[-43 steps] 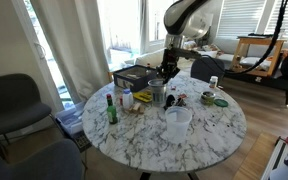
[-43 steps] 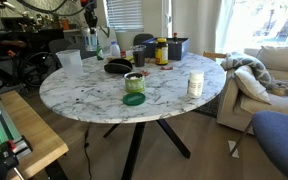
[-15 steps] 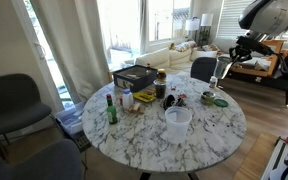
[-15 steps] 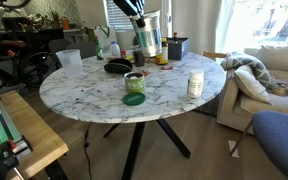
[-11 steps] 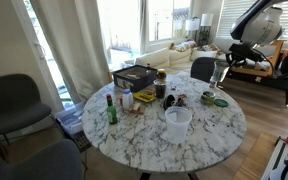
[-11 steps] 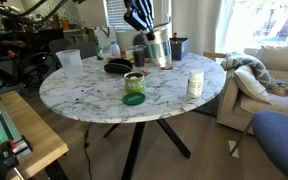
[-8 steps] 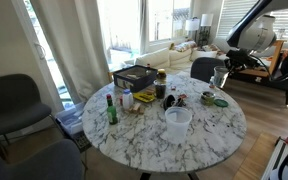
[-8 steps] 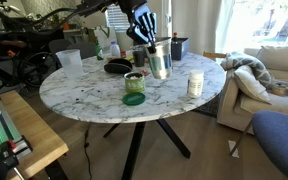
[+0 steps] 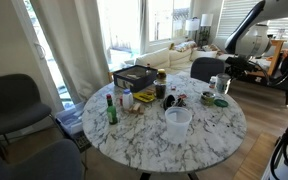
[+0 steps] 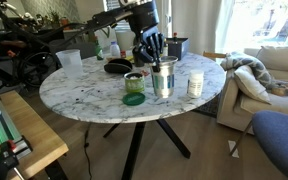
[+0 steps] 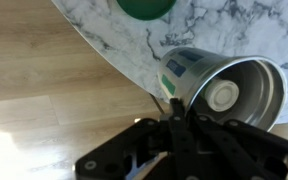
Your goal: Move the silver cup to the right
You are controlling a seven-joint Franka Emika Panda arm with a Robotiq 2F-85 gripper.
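Note:
The silver cup (image 10: 163, 79) is a metal tumbler with blue and green patches, held upright low over the marble table (image 10: 84, 95), next to the green lid (image 10: 133, 99) and a small jar (image 10: 134, 82). Whether it touches the table I cannot tell. My gripper (image 10: 158, 62) is shut on the cup's rim from above. In an exterior view the gripper (image 9: 224, 76) holds the cup (image 9: 222, 87) at the table's far side. In the wrist view the fingers (image 11: 174, 105) pinch the wall of the cup (image 11: 224, 90), near the table edge and the green lid (image 11: 146, 8).
A short white bottle (image 10: 195, 84) stands just beside the silver cup. A translucent white tub (image 9: 177, 121), a green bottle (image 9: 111, 108), a black box (image 9: 137, 76) and several small bottles and jars crowd the table. Chairs (image 9: 14, 100) and a sofa (image 10: 269, 75) surround it.
The arm has carried the silver cup from the cluster of bottles across the table and lowered it beside the green lid and the white bottle.

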